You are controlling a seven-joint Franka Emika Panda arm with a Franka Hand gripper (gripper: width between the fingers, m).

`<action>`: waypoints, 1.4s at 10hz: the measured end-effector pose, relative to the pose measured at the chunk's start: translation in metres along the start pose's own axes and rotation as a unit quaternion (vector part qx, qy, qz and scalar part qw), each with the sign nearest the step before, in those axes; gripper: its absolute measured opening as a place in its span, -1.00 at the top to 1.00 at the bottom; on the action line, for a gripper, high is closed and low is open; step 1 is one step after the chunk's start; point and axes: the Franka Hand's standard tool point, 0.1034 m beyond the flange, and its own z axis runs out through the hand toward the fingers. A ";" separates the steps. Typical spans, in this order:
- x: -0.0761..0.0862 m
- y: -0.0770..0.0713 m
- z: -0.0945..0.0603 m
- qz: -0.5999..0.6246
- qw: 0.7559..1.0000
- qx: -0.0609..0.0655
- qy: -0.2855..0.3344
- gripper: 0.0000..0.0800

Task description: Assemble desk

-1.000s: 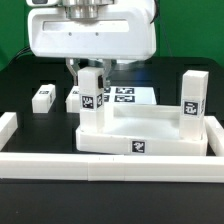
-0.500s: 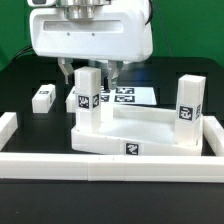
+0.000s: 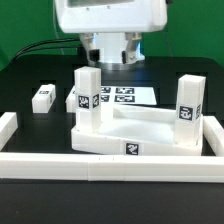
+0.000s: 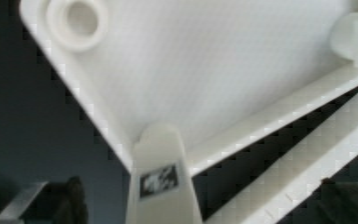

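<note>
Below the empty, wide-open claw (image 3: pixel 111 52), one leg (image 3: pixel 88 100) stands upright in a corner of the tabletop (image 3: pixel 170 141).

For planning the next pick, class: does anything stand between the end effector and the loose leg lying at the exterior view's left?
Nothing visible does. The open end effector hangs high behind the tabletop; the loose leg lies uncovered on the black table, apart from the nearest upright leg.

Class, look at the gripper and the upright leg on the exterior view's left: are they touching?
Apart. The exterior view shows the open gripper hanging above and behind the leg, with a gap between them.
</note>
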 end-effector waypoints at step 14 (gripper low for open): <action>-0.010 -0.007 0.018 0.010 1.000 -0.004 0.010 -0.62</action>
